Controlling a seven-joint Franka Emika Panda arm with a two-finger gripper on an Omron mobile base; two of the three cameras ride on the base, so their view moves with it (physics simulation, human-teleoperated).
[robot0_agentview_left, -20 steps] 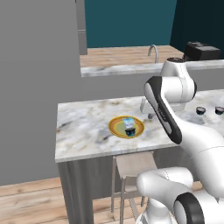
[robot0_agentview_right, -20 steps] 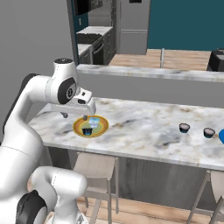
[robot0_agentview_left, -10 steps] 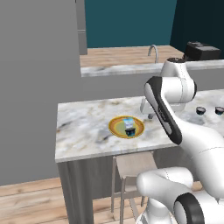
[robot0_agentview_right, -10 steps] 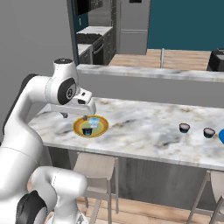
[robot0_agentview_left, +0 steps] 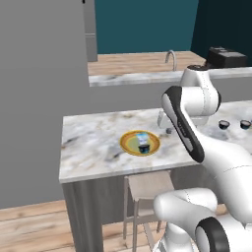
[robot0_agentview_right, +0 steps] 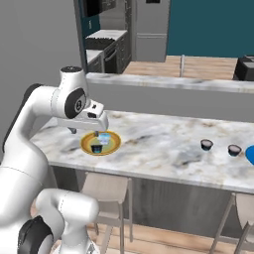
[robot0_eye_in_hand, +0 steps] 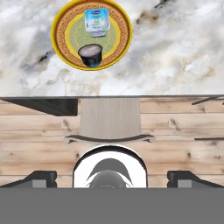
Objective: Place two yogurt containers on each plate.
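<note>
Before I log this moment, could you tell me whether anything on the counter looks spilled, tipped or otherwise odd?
One thing stands out. The orange-rimmed plate holds the pale cup and a dark cup, the dark one tilted. Two more dark cups stand upright on the counter, apart from each other. No spill shows.

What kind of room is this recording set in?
A rendered home kitchen, most likely. A marble-look island counter has a stool tucked under it, a back counter carries a sink faucet, and a tall fridge stands at the rear. Plates and yogurt cups sit on the island.
</note>
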